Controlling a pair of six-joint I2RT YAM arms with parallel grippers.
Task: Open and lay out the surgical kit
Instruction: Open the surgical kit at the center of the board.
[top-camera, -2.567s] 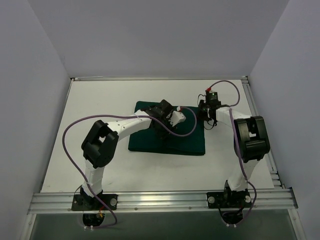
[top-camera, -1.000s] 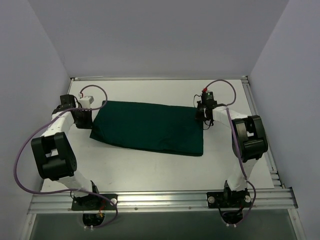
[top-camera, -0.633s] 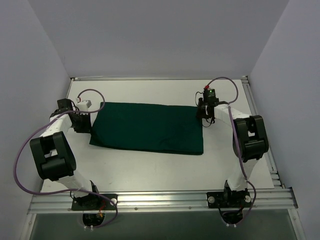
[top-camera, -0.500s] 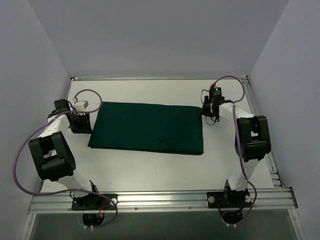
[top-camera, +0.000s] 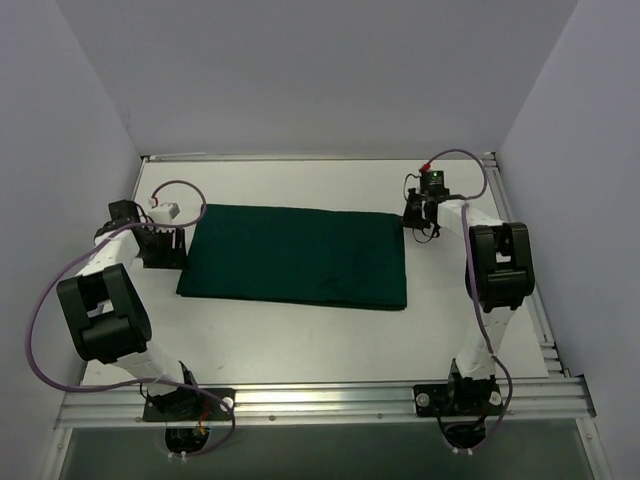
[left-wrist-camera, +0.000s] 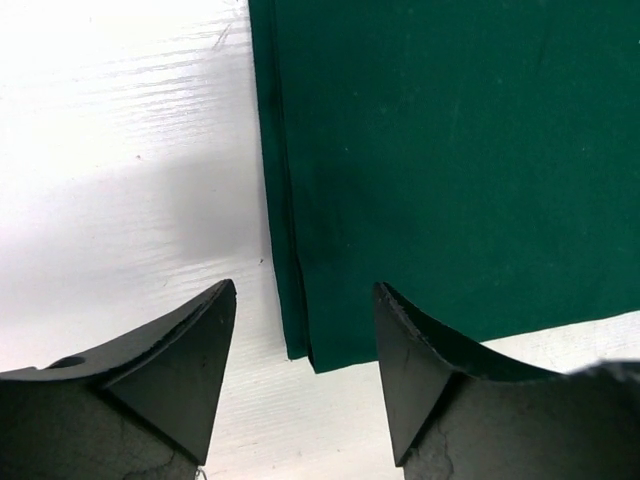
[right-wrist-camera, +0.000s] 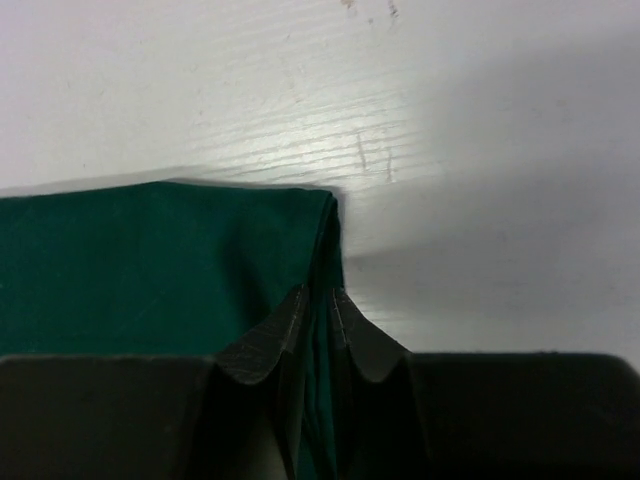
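Observation:
The surgical kit shows only as its dark green cloth wrap, spread flat across the middle of the table. My left gripper sits at the cloth's left edge, open, with its fingertips either side of the near-left corner and nothing between them. The cloth shows two layers along that edge. My right gripper is at the cloth's far right corner. In the right wrist view its jaws are pinched together on the cloth's folded right edge.
White tabletop surrounds the cloth. Aluminium rails run along the near edge and the right side. Grey walls close in the left, back and right. Purple cables loop above both arms.
My left gripper has opened and let go of the cloth's left edge, which now lies flat. My right gripper shifted slightly toward the far right corner, opened briefly and closed on the edge again.

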